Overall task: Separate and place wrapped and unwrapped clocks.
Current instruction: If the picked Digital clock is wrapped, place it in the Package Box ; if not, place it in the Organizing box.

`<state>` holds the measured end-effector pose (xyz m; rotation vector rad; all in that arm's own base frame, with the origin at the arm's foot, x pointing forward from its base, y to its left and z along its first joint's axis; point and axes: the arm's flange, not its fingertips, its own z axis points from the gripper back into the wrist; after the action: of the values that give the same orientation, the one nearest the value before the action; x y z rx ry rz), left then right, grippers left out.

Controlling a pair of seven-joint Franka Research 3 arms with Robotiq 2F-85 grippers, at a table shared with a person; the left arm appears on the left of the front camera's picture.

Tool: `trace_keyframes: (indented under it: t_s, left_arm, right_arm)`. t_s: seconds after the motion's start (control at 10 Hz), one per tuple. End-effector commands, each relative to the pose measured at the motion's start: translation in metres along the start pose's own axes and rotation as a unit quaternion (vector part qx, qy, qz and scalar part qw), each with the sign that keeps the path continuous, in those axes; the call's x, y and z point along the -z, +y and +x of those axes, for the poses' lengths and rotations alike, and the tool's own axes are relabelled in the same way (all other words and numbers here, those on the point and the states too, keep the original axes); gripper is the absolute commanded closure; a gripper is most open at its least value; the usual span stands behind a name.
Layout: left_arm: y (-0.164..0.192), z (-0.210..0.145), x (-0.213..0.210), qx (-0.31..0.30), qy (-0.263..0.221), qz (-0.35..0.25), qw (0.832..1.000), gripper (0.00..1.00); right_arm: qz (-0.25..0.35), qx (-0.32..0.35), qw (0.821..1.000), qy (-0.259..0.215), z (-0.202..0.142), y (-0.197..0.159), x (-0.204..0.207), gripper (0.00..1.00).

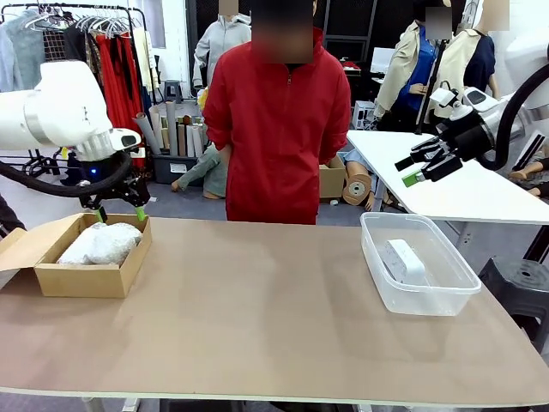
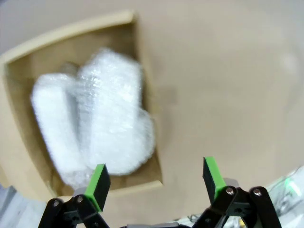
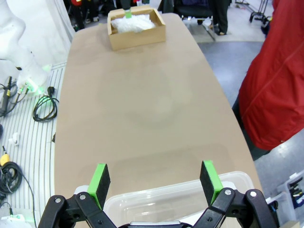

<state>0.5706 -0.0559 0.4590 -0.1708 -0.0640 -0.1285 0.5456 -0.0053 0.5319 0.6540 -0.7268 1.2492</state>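
Two whitish bubble-wrapped clocks [image 1: 101,243] lie side by side in the brown cardboard box [image 1: 51,279] at the table's left. In the left wrist view the wrapped bundles [image 2: 111,109] lie inside the box [image 2: 71,35], blurred. My left gripper [image 1: 120,212] hangs open just above the box's far right corner, nothing between its fingers [image 2: 156,183]. The bare white clock [image 1: 405,260] lies in the clear plastic tub [image 1: 429,300] at the right. My right gripper [image 1: 407,171] is open, high above and behind the tub. Its fingers [image 3: 156,178] frame the tub's rim [image 3: 171,192] below.
A person in a red jacket [image 1: 279,129] stands at the far side, hands behind the back. Bare tabletop [image 1: 257,300] lies between box and tub. The right wrist view looks along the table to the cardboard box [image 3: 137,35]; cables [image 3: 45,107] lie on the floor beside it.
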Motion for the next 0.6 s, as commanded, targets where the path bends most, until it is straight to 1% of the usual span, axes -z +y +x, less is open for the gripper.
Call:
trace_keyframes:
  t_s: [0.0, 0.1, 0.2, 0.3, 0.4, 0.5]
  left_arm:
    - [0.002, -0.009, -0.033, 0.090, 0.054, -0.069, 0.992, 0.00]
    - [-0.003, -0.012, -0.040, 0.132, 0.064, -0.092, 0.985, 0.00]
    - [0.000, -0.017, -0.059, 0.165, 0.071, -0.123, 0.976, 0.00]
    - [-0.002, -0.018, -0.071, 0.196, 0.065, -0.155, 0.966, 0.00]
    - [-0.004, -0.022, -0.083, 0.256, 0.071, -0.170, 0.949, 0.00]
    - [-0.008, -0.025, -0.090, 0.337, 0.055, -0.154, 0.927, 0.00]
  right_arm:
    - [-0.001, -0.002, 1.000, -0.001, 0.002, 0.001, 0.000, 0.00]
    - [-0.001, -0.002, 1.000, -0.001, 0.002, 0.001, 0.000, 0.00]
    - [-0.001, -0.002, 1.000, -0.001, 0.002, 0.001, 0.000, 0.00]
    - [-0.001, -0.002, 1.000, -0.001, 0.002, 0.001, 0.000, 0.00]
    - [-0.001, -0.002, 1.000, -0.001, 0.002, 0.001, 0.000, 0.00]
    - [-0.001, -0.002, 1.000, -0.001, 0.002, 0.001, 0.000, 0.00]
